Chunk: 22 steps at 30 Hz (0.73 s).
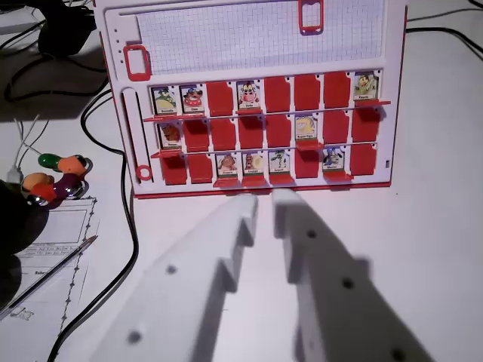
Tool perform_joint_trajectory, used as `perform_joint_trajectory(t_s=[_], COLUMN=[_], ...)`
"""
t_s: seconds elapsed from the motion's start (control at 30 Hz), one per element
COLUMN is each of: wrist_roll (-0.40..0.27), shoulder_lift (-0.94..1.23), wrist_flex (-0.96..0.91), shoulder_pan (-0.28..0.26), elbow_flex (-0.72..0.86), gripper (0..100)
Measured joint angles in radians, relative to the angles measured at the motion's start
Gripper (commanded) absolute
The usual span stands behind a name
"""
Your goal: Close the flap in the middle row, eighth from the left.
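A red and white flap board lies on the white table ahead of me, with three rows of small flaps. Picture cards show on some flaps, such as the middle row's first and sixth. At the right end of the middle row, the eighth place shows plain red with no picture. My gripper hovers just in front of the board's near edge, below the bottom row's centre. Its white fingers stand slightly apart with nothing between them.
A black cable runs down the table left of the board. A bunch of coloured beads, a pen on a printed sheet and a dark object lie at the left. More cables lie at the top left.
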Motion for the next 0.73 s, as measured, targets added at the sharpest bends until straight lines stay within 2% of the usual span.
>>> perform_joint_trajectory(t_s=[0.2, 0.73], wrist_roll=[0.018, 0.055], shoulder_lift=[0.041, 0.083], wrist_flex=[0.020, 0.123], shoulder_pan=[-0.023, -0.037], elbow_flex=[0.000, 0.006], gripper=[2, 2])
